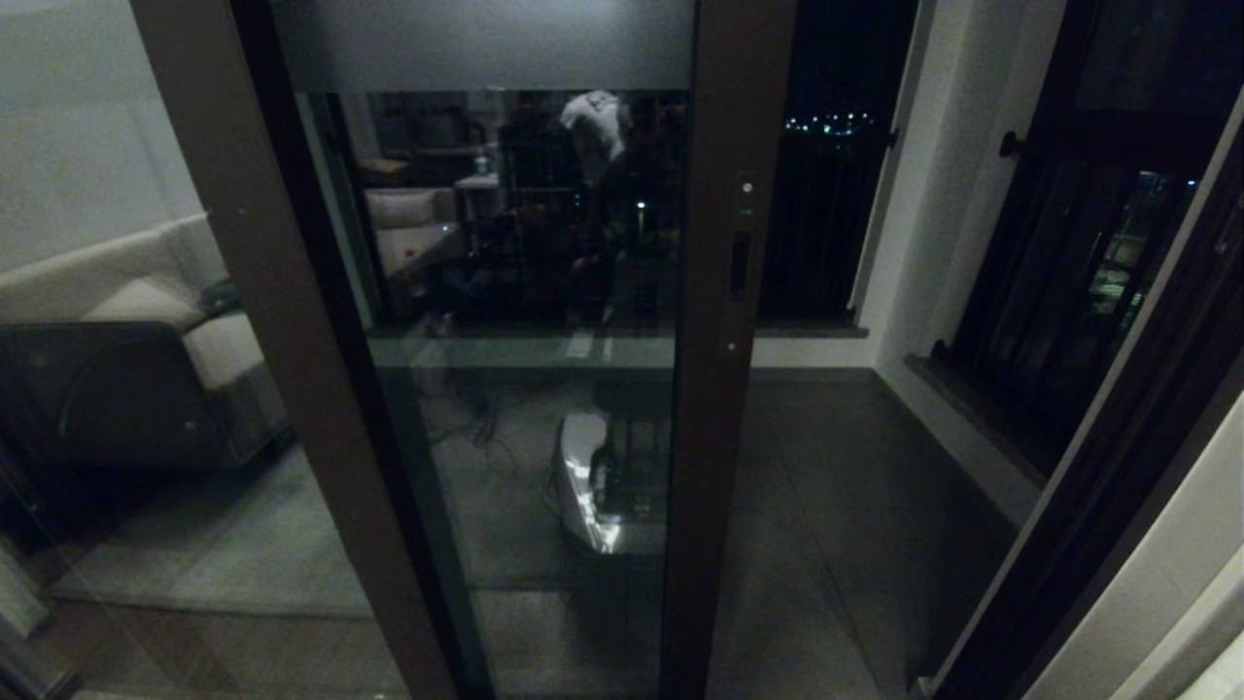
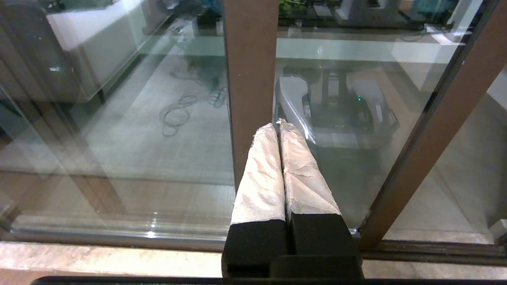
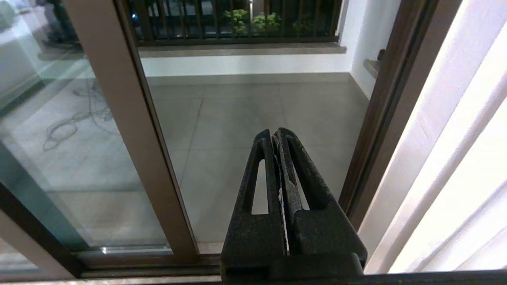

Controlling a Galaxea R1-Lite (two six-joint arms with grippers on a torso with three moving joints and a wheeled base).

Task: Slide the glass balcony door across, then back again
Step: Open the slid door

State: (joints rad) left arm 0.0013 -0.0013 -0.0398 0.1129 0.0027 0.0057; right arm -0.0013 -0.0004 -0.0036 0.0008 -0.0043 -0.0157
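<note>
**Balcony doorway half open, both arms level and clear of the handle**

Night has darkened the balcony beyond the threshold, and the room's own lamps mirror themselves in the glass. At the centre of the head view stands the glass balcony door (image 1: pixel 544 321), a full-height pane in a dark brown frame with a frosted strip (image 1: pixel 486 44) across its top. Its handle-side upright (image 1: pixel 724 340) runs nearly straight down the middle of the picture, carrying the recessed slot handle (image 1: pixel 740 264) with small screws above and below. The panel covers the left part of the opening; to the right of that upright the way onto the tiled balcony floor (image 1: pixel 855 506) lies open as far as the dark door jamb (image 1: pixel 1118 486) on the right.

So the free edge and its handle face the gap, which is where a gripper would have to hook in to pull the panel either way. Judging from this, the door sits partway along its track, with room to travel rightward across the gap.

Neither arm appears in the head view. The left gripper (image 2: pixel 279 124), its fingers wrapped in pale cloth and pressed together, points at the lower glass near a brown upright (image 2: pixel 249 79), holding nothing. The right gripper (image 3: pixel 276 134), black fingers likewise closed on nothing, points through the open gap over the tiles, between the door's upright (image 3: pixel 130 130) and the jamb (image 3: pixel 380 118). Both are held level, well above the sill track (image 3: pixel 138 259), well below the handle.

Beyond the gap, the black-barred window (image 1: pixel 826 214) closes the balcony's far side.
</note>
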